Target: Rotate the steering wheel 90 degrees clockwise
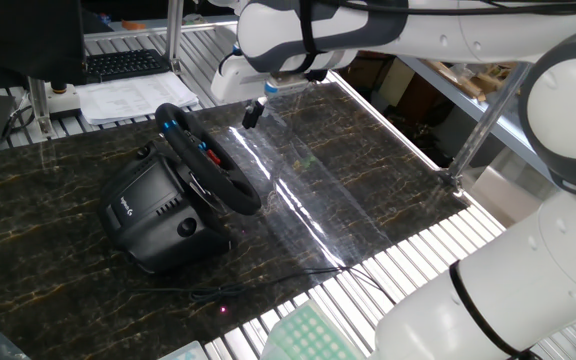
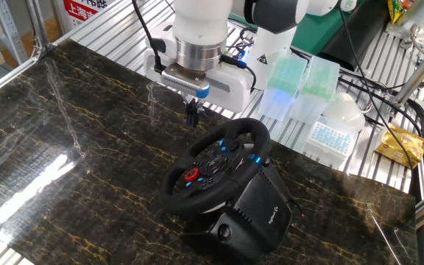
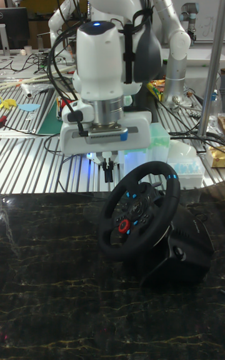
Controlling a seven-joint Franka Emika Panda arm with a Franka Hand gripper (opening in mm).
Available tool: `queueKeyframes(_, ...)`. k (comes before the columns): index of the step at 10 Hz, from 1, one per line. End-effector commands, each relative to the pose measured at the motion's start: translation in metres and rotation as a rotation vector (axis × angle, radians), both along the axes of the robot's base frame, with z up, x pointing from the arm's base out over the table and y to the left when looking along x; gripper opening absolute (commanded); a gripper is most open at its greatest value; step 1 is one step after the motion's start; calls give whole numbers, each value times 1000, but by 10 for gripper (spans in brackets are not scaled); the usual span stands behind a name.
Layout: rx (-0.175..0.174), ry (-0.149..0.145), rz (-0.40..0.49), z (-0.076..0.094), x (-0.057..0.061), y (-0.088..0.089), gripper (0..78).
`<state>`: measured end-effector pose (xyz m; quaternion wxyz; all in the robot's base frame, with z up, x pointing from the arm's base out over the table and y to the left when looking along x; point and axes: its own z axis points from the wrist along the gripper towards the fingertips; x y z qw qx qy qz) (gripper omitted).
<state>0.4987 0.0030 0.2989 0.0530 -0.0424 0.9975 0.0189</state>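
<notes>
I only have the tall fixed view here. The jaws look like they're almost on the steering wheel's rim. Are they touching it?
Observer: No. In one fixed view the gripper hangs clear of the steering wheel, with bare table showing between them.
Operator: Which side of the wheel is it on?
Observer: The face side, out in front of the rim's upper part, above the table.
Operator: What's behind the wheel?
Observer: The black base; its rear carries a small white logo, and a thin cable lies on the table beside it.
</notes>
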Motion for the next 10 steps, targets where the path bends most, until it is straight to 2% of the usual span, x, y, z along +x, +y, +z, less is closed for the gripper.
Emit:
queueKeyframes(1,-26,-23,-2,1,1,0,0)
queueKeyframes(7,-23,-33,-12,1,1,0,0)
queueKeyframes(8,-11,-45,-9,1,1,0,0)
queueKeyframes(10,-14,-61,-10,1,1,0,0)
